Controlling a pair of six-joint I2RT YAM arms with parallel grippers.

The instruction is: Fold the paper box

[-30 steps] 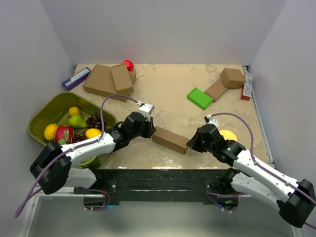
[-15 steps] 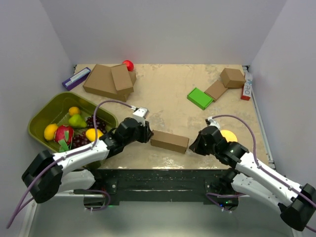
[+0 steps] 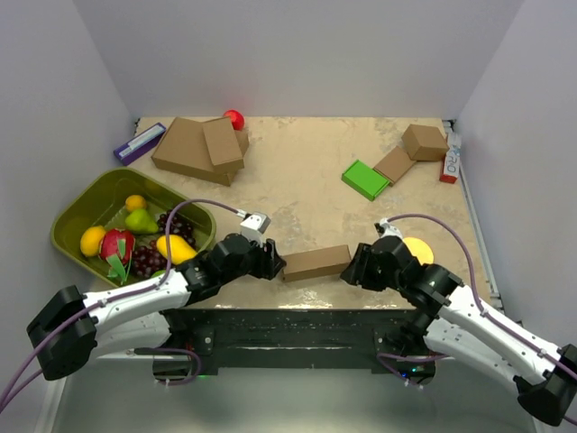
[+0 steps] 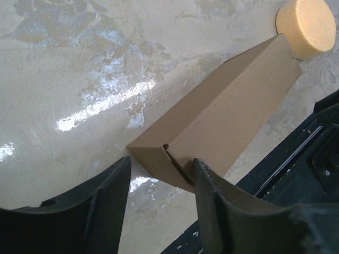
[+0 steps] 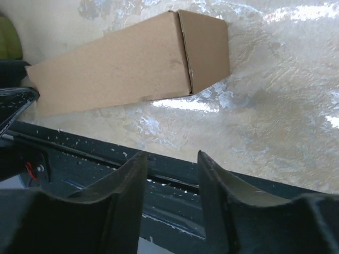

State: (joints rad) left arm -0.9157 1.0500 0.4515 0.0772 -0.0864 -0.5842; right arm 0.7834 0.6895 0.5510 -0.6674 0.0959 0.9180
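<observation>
Paper box (image 3: 315, 263) has one end between fingers of the open left tool (image 4: 161, 165), the other just ahead of the open right tool (image 5: 172, 157).

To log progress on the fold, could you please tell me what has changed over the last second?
The paper box slid toward the robot and swung, its right end now slightly farther back than its left. The left gripper and right gripper drew back with it, one at each end, jaws open. The fruit bin, stacked boxes and green block stayed put.
</observation>
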